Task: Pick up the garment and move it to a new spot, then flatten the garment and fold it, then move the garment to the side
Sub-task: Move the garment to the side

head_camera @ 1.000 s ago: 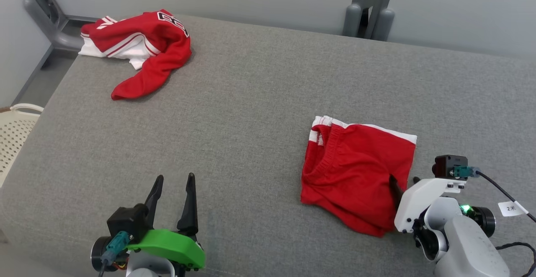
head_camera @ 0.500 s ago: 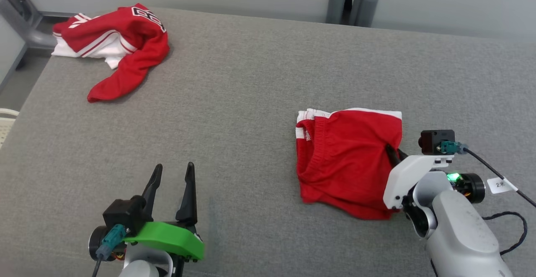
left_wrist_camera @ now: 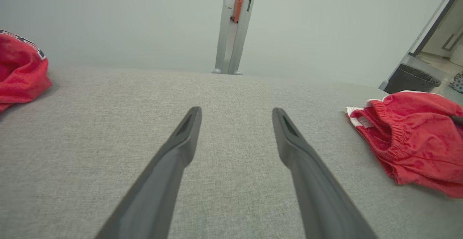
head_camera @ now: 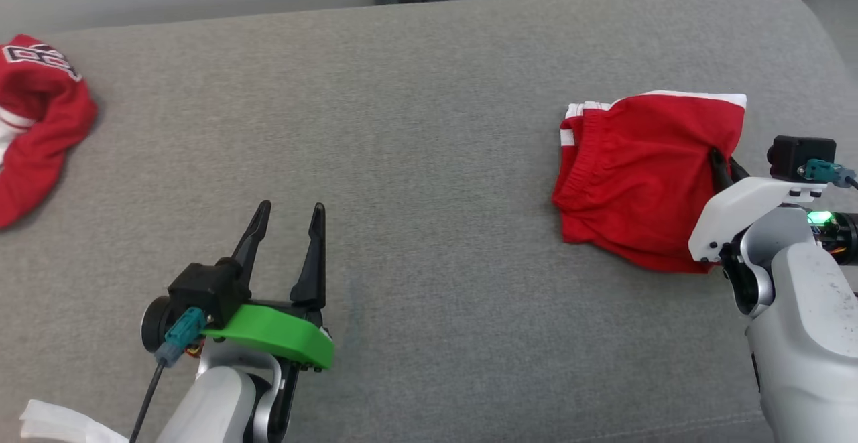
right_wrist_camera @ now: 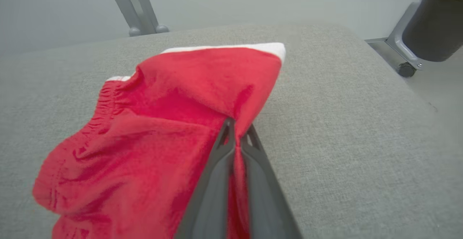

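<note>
The left claw hovers low over the grey counter, its two dark fingers spread wide with nothing between them. The right claw is pinched tight on the right-hand edge of the folded red shorts. The cloth puckers up at its tips, and the rest of the shorts lies on the counter to its left and just beyond. Well to the left of the left claw, and farther back, lies a crumpled red-and-white jersey.
</note>
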Motion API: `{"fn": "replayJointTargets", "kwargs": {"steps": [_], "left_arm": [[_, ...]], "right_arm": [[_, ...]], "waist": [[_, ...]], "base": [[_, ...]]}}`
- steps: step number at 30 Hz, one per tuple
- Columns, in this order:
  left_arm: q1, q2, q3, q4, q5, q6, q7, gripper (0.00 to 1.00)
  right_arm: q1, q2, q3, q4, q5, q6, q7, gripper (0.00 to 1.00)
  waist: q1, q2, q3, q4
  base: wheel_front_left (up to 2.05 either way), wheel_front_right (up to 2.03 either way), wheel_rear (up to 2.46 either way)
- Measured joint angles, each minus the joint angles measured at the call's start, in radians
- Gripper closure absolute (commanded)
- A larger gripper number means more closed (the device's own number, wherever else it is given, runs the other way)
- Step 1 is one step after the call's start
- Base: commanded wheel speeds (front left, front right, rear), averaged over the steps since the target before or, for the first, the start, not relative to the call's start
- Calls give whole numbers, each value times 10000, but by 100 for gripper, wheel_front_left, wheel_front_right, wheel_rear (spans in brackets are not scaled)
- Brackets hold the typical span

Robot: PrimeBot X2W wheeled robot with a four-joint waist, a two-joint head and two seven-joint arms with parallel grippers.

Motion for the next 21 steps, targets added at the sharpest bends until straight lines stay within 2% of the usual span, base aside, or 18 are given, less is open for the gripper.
{"fn": "replayJointTargets", "kwargs": {"steps": [5,10,16,21], "left_arm": [[-334,157,-178,-226,165,-10,351,0],[-453,295,-242,-468,245,10,564,0],[-562,495,-207,-792,278,165,738,0],[-564,637,-121,-1085,301,272,853,0]], "right_arm": [[-218,-136,-77,50,-61,0,-100,100],[-584,-276,81,362,-153,0,-222,100],[-1497,-830,673,709,-698,0,-460,100],[-2572,-1492,945,1260,-805,2,-466,100]], "waist": [[0,0,406,-918],[0,0,934,-1427],[0,0,1582,-1492],[0,0,1948,-1169]], "base": [[0,0,0],[0,0,0],[0,0,0],[0,0,0]]}}
